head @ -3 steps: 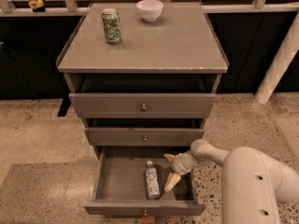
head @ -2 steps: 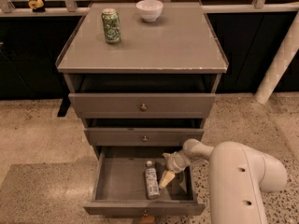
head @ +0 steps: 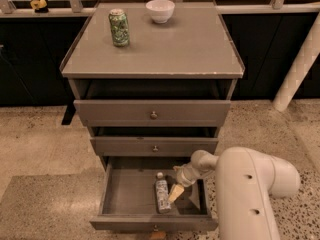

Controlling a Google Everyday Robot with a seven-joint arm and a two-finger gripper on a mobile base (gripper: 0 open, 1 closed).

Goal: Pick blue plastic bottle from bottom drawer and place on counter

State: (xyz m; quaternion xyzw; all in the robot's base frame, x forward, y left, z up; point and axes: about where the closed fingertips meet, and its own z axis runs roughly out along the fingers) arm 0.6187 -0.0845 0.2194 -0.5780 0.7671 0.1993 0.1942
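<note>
Bottom drawer [head: 104, 196] pulled well out, its inside open to view. One item in it: the blue plastic bottle [head: 161, 195], lying flat on the drawer floor right of centre, white cap toward the back, base toward the drawer front. Gripper [head: 179, 192] down inside the same drawer on the end of the white arm [head: 250, 184], which enters from lower right. Its yellowish tip sits just beside the bottle's right flank; contact or a gap, cannot tell, but the gripper is spread. Middle drawer [head: 155, 147] and top drawer [head: 152, 114] each stand out a little, contents hidden in shadow. Counter [head: 175, 46] carries a green patterned can [head: 119, 28], upright on the left about midway front to back, and a white bowl [head: 160, 10] at the back centre, well apart from the can.
</note>
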